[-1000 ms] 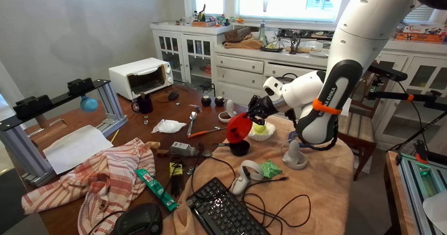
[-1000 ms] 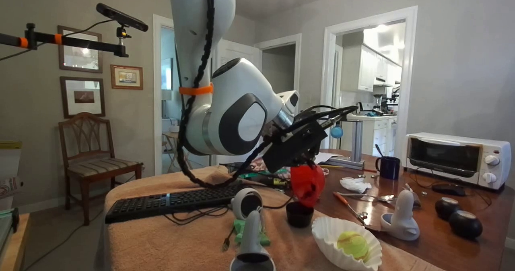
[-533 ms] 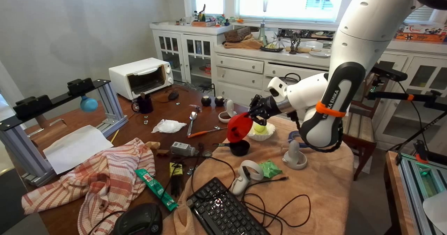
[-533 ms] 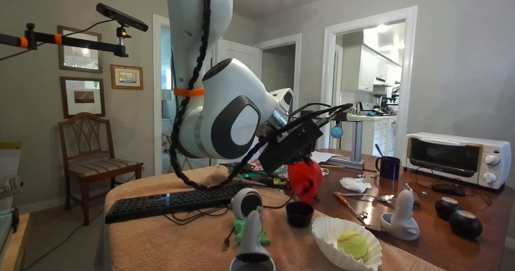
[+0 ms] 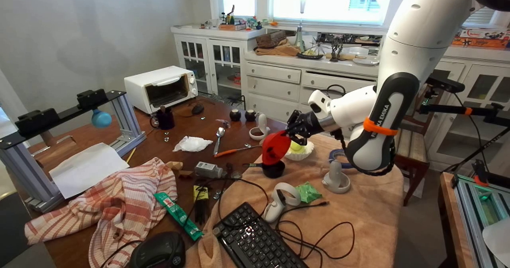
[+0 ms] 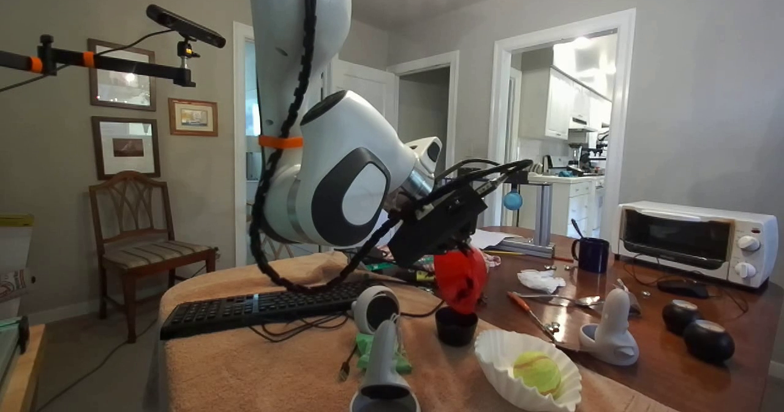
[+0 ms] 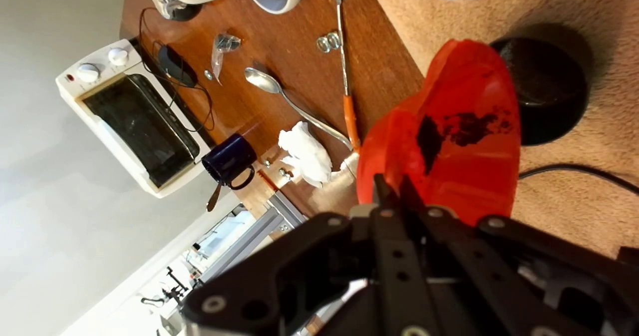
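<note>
As the wrist view clearly shows, fingertips (image 7: pixel 412 196) pinch the red object (image 7: pixel 472 159).

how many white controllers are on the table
3 in both exterior views: one controller on bare wood, another on the towel near the keyboard, a third on the towel farther from it. More could be hidden.

The gripper (image 7: pixel 396 188) is black, the bowl (image 7: pixel 449 146) red with dark blotches, the cup (image 6: pixel 456 331) black. The ball (image 6: pixel 537 372) is yellow-green, the mug (image 6: pixel 593 255) dark blue. Reddish stripes pattern the pale cloth (image 5: pixel 135 190); the towel (image 6: pixel 257 369) is tan, the surface (image 6: pixel 704 387) brown.
</note>
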Tool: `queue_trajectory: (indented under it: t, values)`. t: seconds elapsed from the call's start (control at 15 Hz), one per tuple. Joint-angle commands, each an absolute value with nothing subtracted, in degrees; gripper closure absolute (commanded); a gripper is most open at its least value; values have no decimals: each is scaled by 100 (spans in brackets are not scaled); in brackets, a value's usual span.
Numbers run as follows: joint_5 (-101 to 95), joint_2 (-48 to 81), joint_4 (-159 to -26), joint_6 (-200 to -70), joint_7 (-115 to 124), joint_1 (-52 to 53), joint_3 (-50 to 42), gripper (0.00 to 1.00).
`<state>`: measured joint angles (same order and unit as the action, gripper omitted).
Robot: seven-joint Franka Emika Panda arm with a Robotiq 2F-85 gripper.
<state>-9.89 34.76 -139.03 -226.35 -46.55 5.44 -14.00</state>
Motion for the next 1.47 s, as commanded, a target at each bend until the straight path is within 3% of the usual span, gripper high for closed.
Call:
queue_trajectory:
  t: [0.0,1.4]
  values:
    - [-988,3452,-13908,-22616,-4695,479,-1342,97]
    - [-358,3578,-13896,-22920,-5210,706,-1399,99]
